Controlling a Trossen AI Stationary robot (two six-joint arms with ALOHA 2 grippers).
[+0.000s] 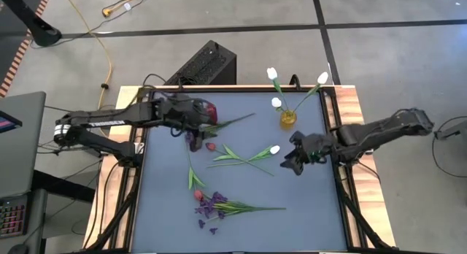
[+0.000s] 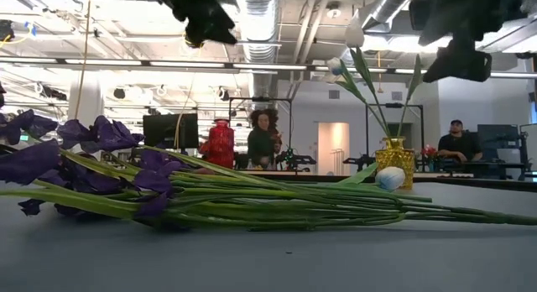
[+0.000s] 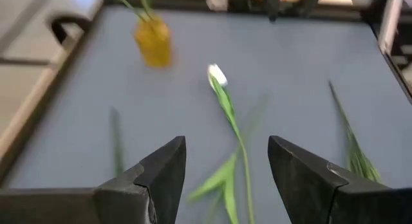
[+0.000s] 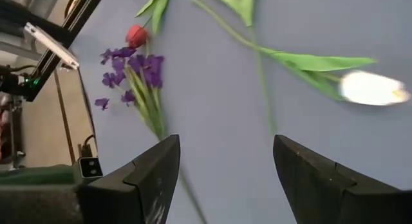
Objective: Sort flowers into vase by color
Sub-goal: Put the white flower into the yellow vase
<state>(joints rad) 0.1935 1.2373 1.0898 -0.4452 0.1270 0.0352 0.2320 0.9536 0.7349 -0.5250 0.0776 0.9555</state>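
A yellow vase (image 1: 288, 120) (image 2: 394, 153) (image 3: 153, 41) stands near the table's far right corner with three white tulips (image 1: 272, 74) upright in it. A red vase (image 1: 208, 109) (image 2: 220, 143) stands far left of centre. One white tulip (image 1: 274, 149) (image 3: 217, 74) (image 4: 372, 87) lies at mid-table. Two red buds (image 1: 210, 147) (image 1: 198, 195) and a purple cluster (image 1: 212, 206) (image 2: 101, 158) (image 4: 132, 73) also lie flat. My left gripper (image 1: 193, 139) (image 3: 226, 166) hangs open beside the red vase. My right gripper (image 1: 295, 160) (image 4: 225, 176) hovers open, just right of the lying tulip's head.
The grey table (image 1: 306, 203) has wooden side rails and dark frame bars along both sides. A loose leafy stem (image 1: 233, 122) lies by the red vase. A black box (image 1: 208, 64) sits on the floor past the far edge. People (image 2: 264, 137) show in the room behind.
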